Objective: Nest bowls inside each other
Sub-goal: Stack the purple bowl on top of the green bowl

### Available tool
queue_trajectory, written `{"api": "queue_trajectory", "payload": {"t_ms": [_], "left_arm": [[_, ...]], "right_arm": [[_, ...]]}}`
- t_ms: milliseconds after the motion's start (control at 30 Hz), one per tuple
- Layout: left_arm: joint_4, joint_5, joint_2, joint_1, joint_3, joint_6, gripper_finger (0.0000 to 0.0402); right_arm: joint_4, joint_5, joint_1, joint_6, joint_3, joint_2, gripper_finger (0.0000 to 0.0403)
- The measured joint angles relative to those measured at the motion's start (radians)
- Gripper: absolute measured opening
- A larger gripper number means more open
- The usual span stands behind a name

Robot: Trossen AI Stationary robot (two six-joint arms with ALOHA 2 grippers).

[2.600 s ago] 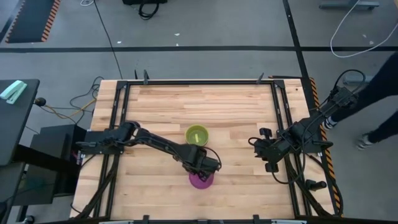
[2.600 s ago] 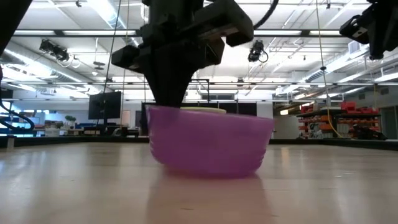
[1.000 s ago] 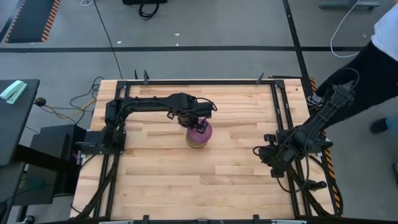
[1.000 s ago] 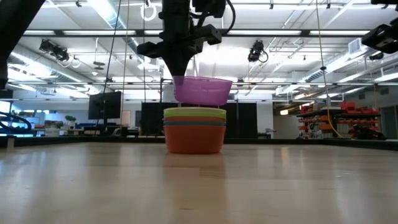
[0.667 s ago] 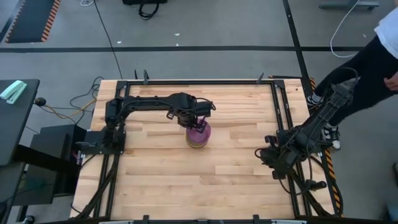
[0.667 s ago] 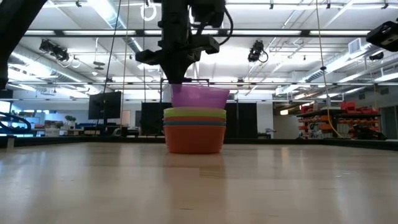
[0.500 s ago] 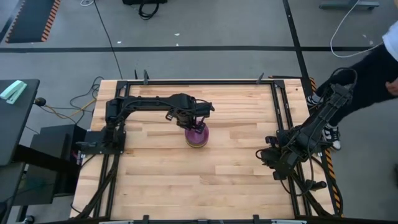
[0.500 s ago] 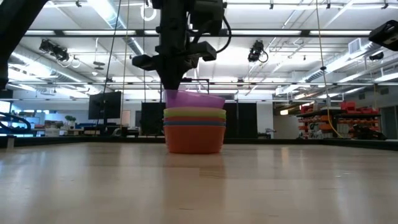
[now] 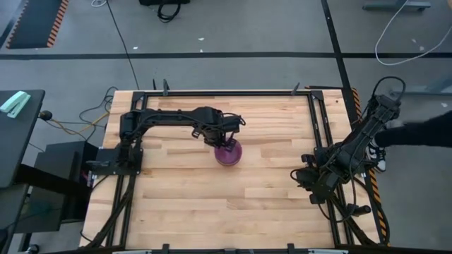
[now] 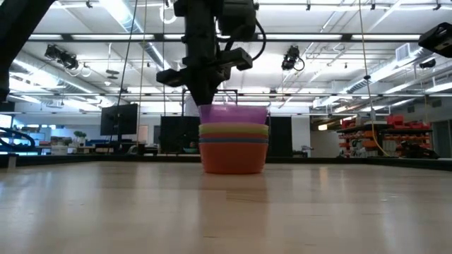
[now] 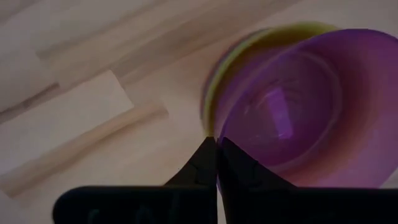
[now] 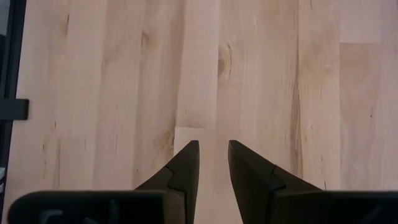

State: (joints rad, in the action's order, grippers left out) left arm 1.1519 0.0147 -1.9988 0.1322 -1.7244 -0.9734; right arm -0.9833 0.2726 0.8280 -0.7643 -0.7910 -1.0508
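Observation:
The bowls stand as one stack [image 10: 233, 148] at the table's middle. The purple bowl [image 9: 227, 153] is on top, sunk into the stack, and only its upper band [image 10: 233, 113] shows. Below it I see yellow-green, blue and orange bands; no pink bowl shows. My left gripper [image 9: 220, 141] is right above the stack's left side, shut on the purple bowl [image 11: 292, 106]. My right gripper [image 9: 302, 176] hangs open near the table's right edge, over bare wood [image 12: 213, 146]. My left gripper [image 11: 216, 148] pinches the purple bowl's rim [image 11: 219, 127] on the side toward the table's left, one finger inside the bowl and one outside. The fingers [image 10: 205, 95] come from above, pointing down. The bowl sits upright, nested in the stack below.
A black metal frame [image 9: 226, 92] runs around the wooden table top. There is bare wood on all sides of the stack. A person's dark trouser leg shows beyond the table's right edge, near the right arm's base.
My left gripper has come across to the stack with the purple bowl, still shut on its rim. The bowl hung clear above the stack a second ago, tipped as it entered, and now sits level inside it. The stack has slid a little toward the table's right.

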Motion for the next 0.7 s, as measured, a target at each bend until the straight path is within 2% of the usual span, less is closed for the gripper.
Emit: {"api": "queue_trajectory", "payload": {"t_ms": [200,500,700], "left_arm": [[-0.070,0.053,-0.001,0.007,0.085,-0.001,0.0007],[-0.102,0.063,0.000,0.009,0.093,0.019,0.0009],[-0.130,0.068,0.000,0.004,0.092,0.042,0.0055]], "right_arm": [[0.000,0.000,0.000,0.001,0.000,0.000,0.0094],[0.007,0.002,0.000,0.005,0.000,0.000,0.0094],[0.007,0.002,0.000,0.005,0.000,0.000,0.0094]]}}
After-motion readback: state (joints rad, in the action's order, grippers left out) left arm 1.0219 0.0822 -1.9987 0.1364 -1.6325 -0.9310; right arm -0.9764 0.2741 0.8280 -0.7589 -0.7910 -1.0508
